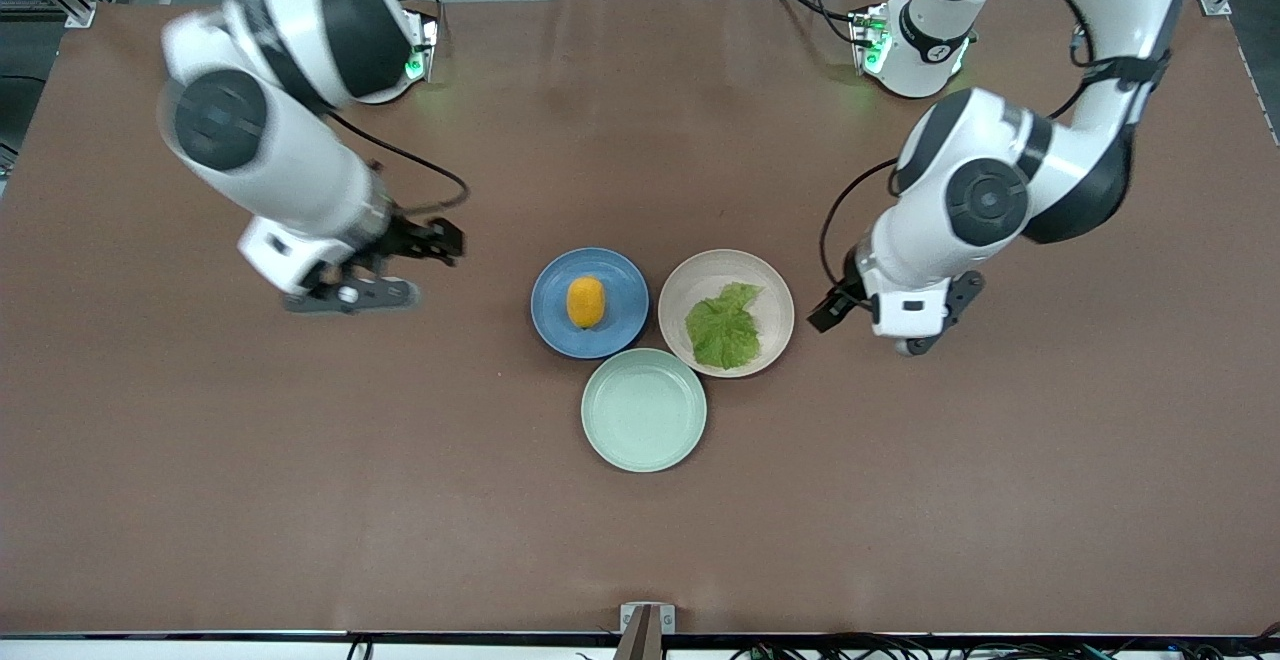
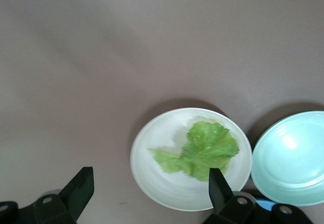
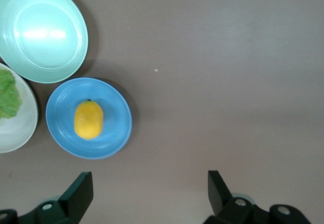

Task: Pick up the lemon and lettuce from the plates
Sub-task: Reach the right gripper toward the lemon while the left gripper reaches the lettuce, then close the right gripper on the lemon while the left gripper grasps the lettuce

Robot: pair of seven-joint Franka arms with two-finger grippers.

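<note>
The lemon (image 1: 586, 302) lies on the blue plate (image 1: 558, 280) at the table's middle. The lettuce (image 1: 723, 328) lies flat on the beige-cream plate (image 1: 700, 285) beside it, toward the left arm's end. My right gripper (image 1: 365, 292) hangs open and empty over bare table, beside the blue plate toward the right arm's end. Its wrist view shows the lemon (image 3: 88, 119) on the blue plate (image 3: 115, 129), apart from the open gripper (image 3: 149, 183). My left gripper (image 1: 908, 338) is open and empty beside the beige plate. Its wrist view shows the lettuce (image 2: 202, 150) on that plate (image 2: 162, 181), with the gripper (image 2: 152, 181) over the plate's edge.
An empty pale mint-green plate (image 1: 644, 409) sits nearer the front camera, touching both other plates. It also shows in the left wrist view (image 2: 291, 158) and the right wrist view (image 3: 43, 32). Brown table all around.
</note>
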